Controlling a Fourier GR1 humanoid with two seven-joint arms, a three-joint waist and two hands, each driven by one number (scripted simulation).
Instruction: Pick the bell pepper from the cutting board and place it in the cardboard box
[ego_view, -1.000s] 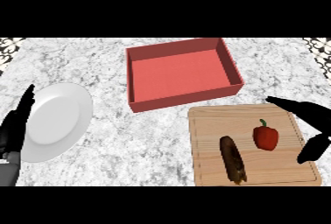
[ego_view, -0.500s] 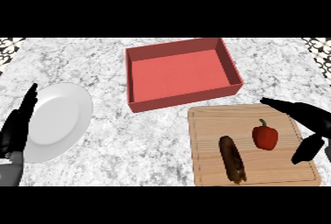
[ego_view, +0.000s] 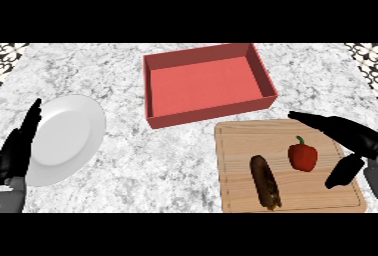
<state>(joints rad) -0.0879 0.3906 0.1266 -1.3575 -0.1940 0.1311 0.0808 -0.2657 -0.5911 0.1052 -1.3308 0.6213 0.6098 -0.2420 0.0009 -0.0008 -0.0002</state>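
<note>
Right hand (ego_view: 353, 145) has slid in closer to bell pepper (ego_view: 303, 156), spread wide around it, not touching; forearm cut off at frame edge. Pepper sits on cutting board (ego_view: 240, 140) beside dark sausage-like item (ego_view: 265, 181). Cardboard box (ego_view: 206, 116) behind board. Left hand (ego_view: 16, 152) open, resting by white plate (ego_view: 65, 137)

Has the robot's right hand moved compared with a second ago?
Yes. The black right hand has shifted left, over the wooden cutting board's right edge, closing in on the red bell pepper, fingers open.

Grey-white marble counter (ego_view: 170, 165), evenly lit
</note>
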